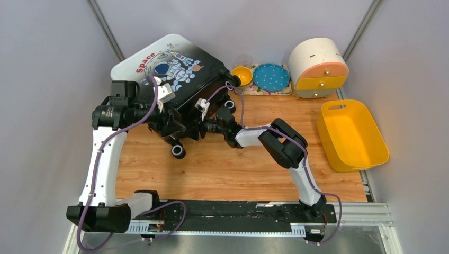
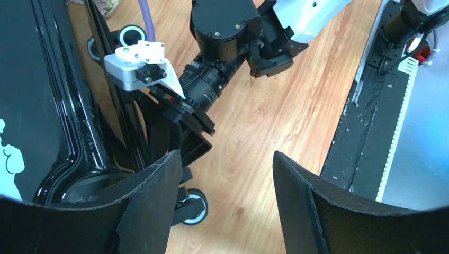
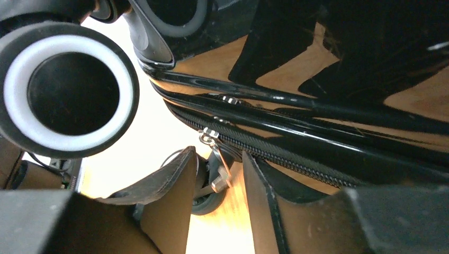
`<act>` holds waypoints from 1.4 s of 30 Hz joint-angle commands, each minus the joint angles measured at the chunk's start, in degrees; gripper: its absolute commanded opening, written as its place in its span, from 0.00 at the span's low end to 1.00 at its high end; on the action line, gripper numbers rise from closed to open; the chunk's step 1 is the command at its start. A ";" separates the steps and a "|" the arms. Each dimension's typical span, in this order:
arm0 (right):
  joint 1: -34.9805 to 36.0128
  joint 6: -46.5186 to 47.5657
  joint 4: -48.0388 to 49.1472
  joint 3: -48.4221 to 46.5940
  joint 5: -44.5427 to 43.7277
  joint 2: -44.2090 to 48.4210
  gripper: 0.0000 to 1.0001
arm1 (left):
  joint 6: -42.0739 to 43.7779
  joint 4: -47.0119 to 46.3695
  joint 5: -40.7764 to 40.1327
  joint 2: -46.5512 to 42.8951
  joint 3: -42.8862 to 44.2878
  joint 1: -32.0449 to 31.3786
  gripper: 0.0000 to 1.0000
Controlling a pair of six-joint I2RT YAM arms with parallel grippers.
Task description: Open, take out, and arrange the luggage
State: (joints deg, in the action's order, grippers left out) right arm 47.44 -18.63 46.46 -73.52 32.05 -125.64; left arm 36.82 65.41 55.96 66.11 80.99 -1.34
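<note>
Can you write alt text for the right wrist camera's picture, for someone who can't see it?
A metal zipper pull hangs in the gap between the two dark, parted fingers of the right tool. Above it the zipper runs along the glossy black edge of the luggage, with a white-ringed black wheel at upper left.

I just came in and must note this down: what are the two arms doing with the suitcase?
Both arms work at the near edge of the luggage, which lies at the back left of the table, astronaut side up, and appears zipped shut. The right gripper is open with the zipper pull hanging between its fingers, not yet pinched. The left gripper is open too, beside the black rim, holding nothing.
</note>
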 commanded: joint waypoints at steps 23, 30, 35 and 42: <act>-0.50 -0.10 0.32 -1.63 -4.80 2.33 0.00 | -5.52 -3.44 -3.14 1.65 0.56 0.29 0.69; -0.86 6.05 -12.26 -2.33 -10.25 7.07 0.00 | -2.38 -0.99 -14.46 6.31 5.40 -6.29 0.61; -0.95 8.96 -15.25 -0.84 -13.86 9.36 0.00 | 16.06 10.32 -15.28 9.04 8.21 -11.40 0.66; -0.86 11.78 -16.92 0.22 -15.79 11.03 0.00 | 39.54 20.11 -16.14 9.75 8.31 -11.57 0.73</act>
State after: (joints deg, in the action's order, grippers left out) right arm 47.75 -10.04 28.91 -73.36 21.30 -118.50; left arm 58.87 74.39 40.75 75.42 87.09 -12.99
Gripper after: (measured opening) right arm 0.152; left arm 0.722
